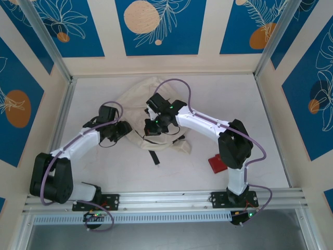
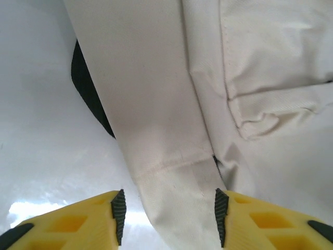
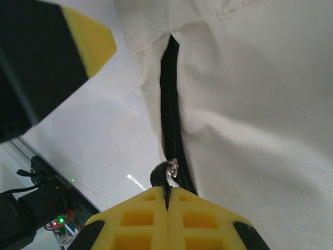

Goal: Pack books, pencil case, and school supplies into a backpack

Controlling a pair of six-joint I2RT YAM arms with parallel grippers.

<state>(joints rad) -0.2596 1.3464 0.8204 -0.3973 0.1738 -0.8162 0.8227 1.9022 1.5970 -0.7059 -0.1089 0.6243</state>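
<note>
The cream-white backpack (image 1: 147, 92) lies flat mid-table, partly under both arms. My left gripper (image 1: 126, 130) is at its left edge; in the left wrist view it (image 2: 169, 216) is open, a cream fabric flap (image 2: 177, 192) lying between the pads without touching them. A black strap (image 2: 86, 88) pokes out from under the fabric. My right gripper (image 1: 151, 128) is over the bag's near side. In the right wrist view it (image 3: 167, 190) is shut on the metal zipper pull (image 3: 171, 171) at the near end of a black zipper (image 3: 169, 99).
A small flat red item (image 1: 216, 163) lies on the table beside the right arm's base; I cannot tell what it is. A loose black strap end (image 1: 154, 157) trails toward the near edge. Walls close the table on three sides.
</note>
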